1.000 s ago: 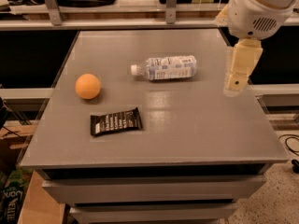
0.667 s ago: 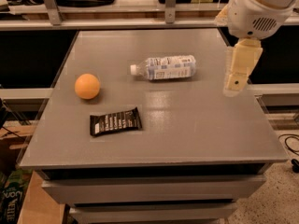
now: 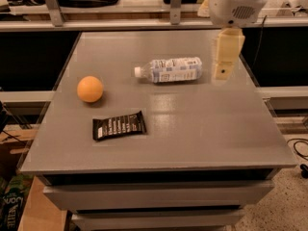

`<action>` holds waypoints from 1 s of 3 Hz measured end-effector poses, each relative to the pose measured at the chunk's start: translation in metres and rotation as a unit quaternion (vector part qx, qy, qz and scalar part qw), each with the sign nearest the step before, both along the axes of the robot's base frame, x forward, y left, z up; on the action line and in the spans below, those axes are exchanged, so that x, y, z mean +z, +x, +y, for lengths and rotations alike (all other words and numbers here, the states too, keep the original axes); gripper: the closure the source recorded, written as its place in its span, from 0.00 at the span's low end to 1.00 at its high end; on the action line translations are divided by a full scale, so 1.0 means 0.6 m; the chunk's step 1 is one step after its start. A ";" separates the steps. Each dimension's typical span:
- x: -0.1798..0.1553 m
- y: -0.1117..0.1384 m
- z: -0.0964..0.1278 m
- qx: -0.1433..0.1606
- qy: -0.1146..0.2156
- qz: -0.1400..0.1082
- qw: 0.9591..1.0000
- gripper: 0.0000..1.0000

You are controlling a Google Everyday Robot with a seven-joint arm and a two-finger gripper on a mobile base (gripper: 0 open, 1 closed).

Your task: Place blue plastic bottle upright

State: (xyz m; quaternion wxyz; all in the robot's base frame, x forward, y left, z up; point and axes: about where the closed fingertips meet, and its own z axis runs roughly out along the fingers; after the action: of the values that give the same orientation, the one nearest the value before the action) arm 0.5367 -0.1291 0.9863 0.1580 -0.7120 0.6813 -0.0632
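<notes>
The blue plastic bottle (image 3: 171,70) lies on its side at the middle back of the grey table (image 3: 192,129). It is clear with a pale blue-and-white label, and its white cap points left. My gripper (image 3: 224,75) hangs from the white arm at the upper right. It points down, just right of the bottle's base and well above the table. It holds nothing that I can see.
An orange ball (image 3: 90,89) sits on the left of the table. A black snack bar wrapper (image 3: 119,125) lies flat in front of the ball, towards the near edge. A shelf with metal posts (image 3: 175,4) runs behind the table.
My gripper has moved left and slightly back, closer to the bottle's base. The bottle, ball and wrapper have not moved.
</notes>
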 end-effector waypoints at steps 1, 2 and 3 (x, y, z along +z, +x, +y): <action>-0.004 0.039 0.043 0.026 -0.007 0.003 1.000 0.00; -0.023 0.077 0.084 0.041 -0.011 0.009 0.999 0.00; -0.053 0.111 0.117 0.052 -0.014 0.015 0.998 0.00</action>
State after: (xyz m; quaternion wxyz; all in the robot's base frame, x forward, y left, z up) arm 0.6031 -0.0587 0.9543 0.1413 -0.7492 0.6449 -0.0536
